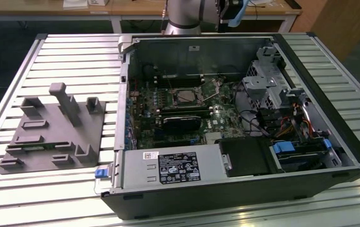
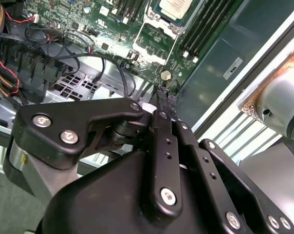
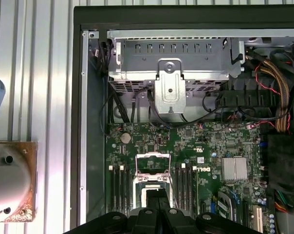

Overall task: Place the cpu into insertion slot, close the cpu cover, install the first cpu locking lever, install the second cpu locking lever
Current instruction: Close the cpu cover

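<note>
The claw [image 3: 156,195] is hanging with its fingers together, gripping nothing, in line with the socket [image 1: 174,94] inside the open computer case [image 1: 243,189]. The chip [image 1: 185,97] is already sitting in the socket. The cover [image 3: 153,156] is resting swung open, clear of the chip. Judged step in hand: closing the cover. That is calling for the frame to be pressed flat over the chip.

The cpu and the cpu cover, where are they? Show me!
the cpu [image 2: 178,6]: second wrist view, on its silvery metal top.
the cpu cover [image 3: 152,156]: first wrist view, on one bar of its silvery frame.
</note>
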